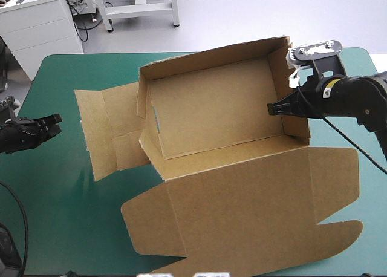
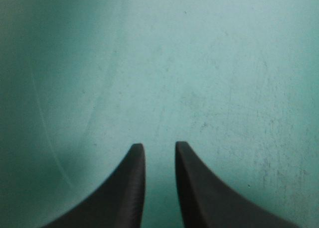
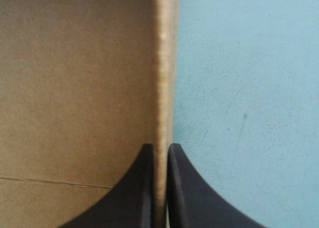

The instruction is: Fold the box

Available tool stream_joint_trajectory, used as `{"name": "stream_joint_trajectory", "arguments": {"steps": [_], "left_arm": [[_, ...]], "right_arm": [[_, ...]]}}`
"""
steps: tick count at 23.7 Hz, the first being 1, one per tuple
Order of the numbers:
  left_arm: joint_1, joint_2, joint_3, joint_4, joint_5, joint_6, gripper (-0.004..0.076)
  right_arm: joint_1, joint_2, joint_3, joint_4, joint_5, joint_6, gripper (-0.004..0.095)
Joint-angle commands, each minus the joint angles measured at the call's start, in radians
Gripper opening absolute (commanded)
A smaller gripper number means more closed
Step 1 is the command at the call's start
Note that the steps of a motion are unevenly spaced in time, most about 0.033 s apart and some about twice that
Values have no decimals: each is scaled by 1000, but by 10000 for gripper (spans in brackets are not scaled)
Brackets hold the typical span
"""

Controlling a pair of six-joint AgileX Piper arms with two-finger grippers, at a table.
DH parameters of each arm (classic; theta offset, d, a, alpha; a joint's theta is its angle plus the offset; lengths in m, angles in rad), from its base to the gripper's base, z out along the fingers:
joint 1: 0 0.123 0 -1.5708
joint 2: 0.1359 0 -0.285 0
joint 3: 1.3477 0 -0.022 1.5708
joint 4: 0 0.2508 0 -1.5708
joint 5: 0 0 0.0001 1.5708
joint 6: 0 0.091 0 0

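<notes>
Hovering at the left, the left gripper (image 1: 54, 121) held its fingers (image 2: 130, 188) parted and empty, leaving the box (image 1: 211, 107), mid-surface (image 1: 60, 186), unbraced. The right gripper (image 1: 272, 107) pinched its right wall (image 3: 164, 63); a hard pull could have buckled it or dragged the box.

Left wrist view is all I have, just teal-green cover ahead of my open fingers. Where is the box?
Observer: The box sits mid-table, well apart from your left gripper, which is near the table's left edge.
Operator: Are its walls up?
Observer: Partly. The far wall and right wall stand, but the left-side flaps lie flat on the cover.
Operator: What is the right arm doing?
Observer: The right gripper is shut on that right wall, one finger inside the box and one outside.
</notes>
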Motion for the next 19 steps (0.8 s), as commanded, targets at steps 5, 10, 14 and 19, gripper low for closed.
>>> {"name": "stream_joint_trajectory", "arguments": {"steps": [5, 10, 14, 19], "left_arm": [[-5, -38, -22, -90, 61, -41, 620], [-123, -38, -22, -139, 94, -37, 599], [-219, -38, -22, -144, 91, 16, 599], [-307, -38, -22, -253, 134, 72, 599]], "right_arm": [[-4, -3, -31, 10, -75, -2, -23], [-4, -3, -31, 18, -113, -2, -23], [-4, -3, -31, 34, -124, -2, -23], [-4, 12, -31, 30, -169, 0, -23]]}}
